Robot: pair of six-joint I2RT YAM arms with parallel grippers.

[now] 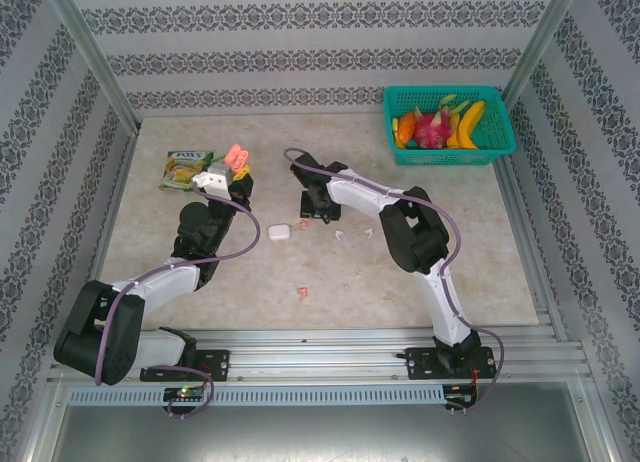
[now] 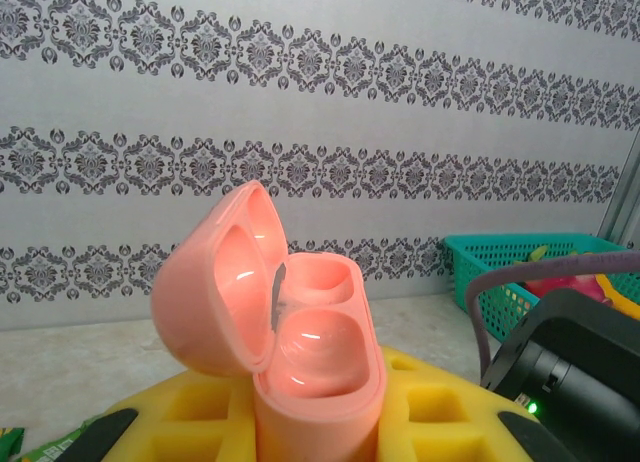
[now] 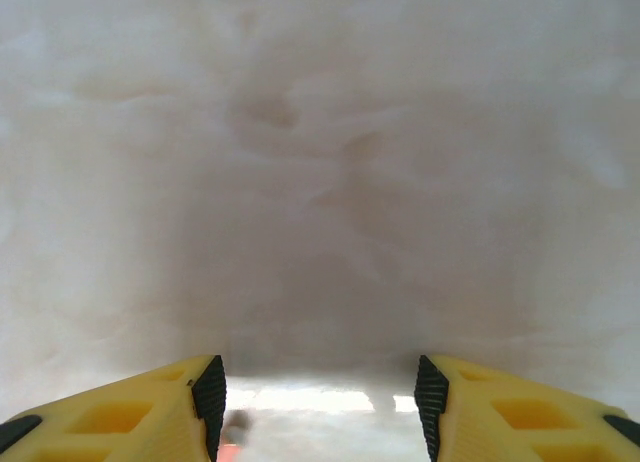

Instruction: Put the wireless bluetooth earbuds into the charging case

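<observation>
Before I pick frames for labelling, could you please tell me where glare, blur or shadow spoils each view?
Top external: even light, soft shadows on the table. Left wrist: glare spots inside the open pink case; the black arm is soft. Right wrist: the table is a close blur, shadowed ahead of the right hand.

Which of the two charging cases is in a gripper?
The salmon-pink case, lid open, clamped in the left gripper; the white case lies free on the table.

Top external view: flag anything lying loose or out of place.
Loose pink earbuds lie on the table, apart from the open, empty pink case, which the left gripper holds.
</observation>
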